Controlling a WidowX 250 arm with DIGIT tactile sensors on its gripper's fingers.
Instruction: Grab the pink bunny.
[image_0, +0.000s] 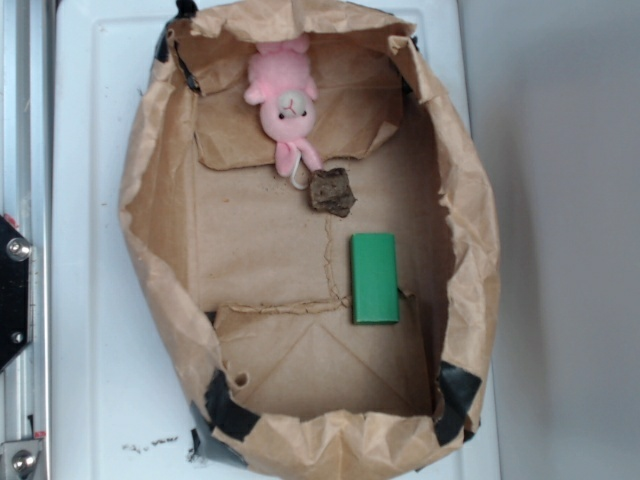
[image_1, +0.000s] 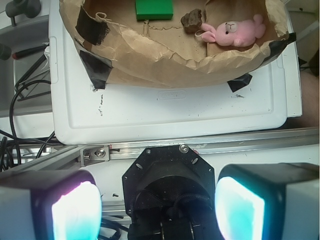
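Pink bunny (image_0: 283, 103) lies at the far end of the paper bag (image_0: 150, 200), just beside a brown lump (image_0: 331, 191), looking light, squashy and easy to pinch across its plump middle, while the gripper (image_1: 158, 207) waits outside, pads spread apart and empty.

Inside the paper bag (image_0: 150, 200), the bunny (image_0: 285, 100) lies beside the lump (image_0: 331, 192), the block (image_0: 374, 278) well apart.

The exterior camera looked straight down into the paper bag (image_0: 160, 250) from close overhead; the wrist camera faced it from farther back, past the end effector (image_1: 159, 205).
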